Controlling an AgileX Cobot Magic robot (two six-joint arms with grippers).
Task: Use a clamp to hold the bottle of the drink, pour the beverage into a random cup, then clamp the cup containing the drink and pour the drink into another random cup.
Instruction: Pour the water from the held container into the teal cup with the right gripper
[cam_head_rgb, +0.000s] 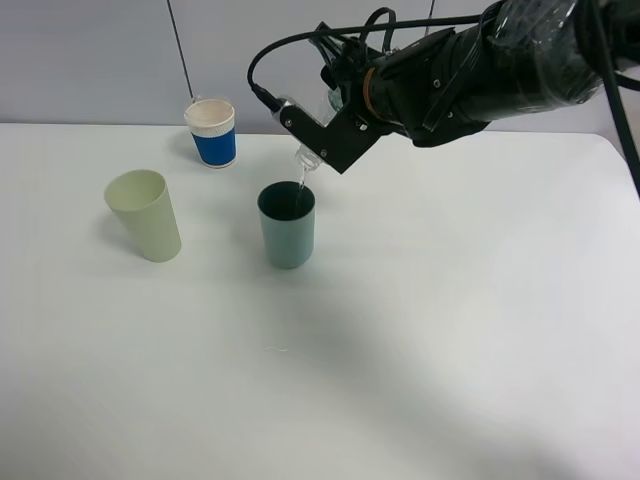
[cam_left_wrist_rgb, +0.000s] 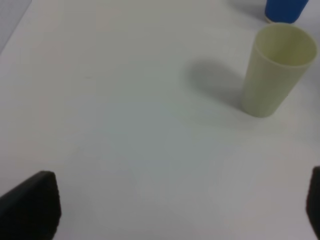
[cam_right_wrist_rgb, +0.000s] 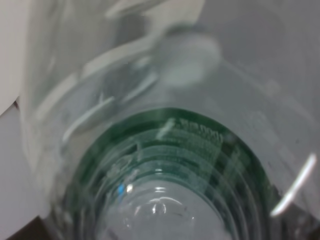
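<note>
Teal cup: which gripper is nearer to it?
Right. The right gripper holds the tilted bottle just above the teal cup; the left gripper, open, is outside the high view, facing the pale cup.

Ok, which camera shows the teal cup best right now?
Exterior high: the teal cup stands whole and upright, with the bottle tipped over its rim. Left wrist misses it, showing only the pale yellow cup and part of the blue cup. Right wrist is filled by the blurred bottle.

Close-up of clear bottle (cam_right_wrist_rgb: 165, 150) with green label (cam_right_wrist_rgb: 200, 145)
</note>
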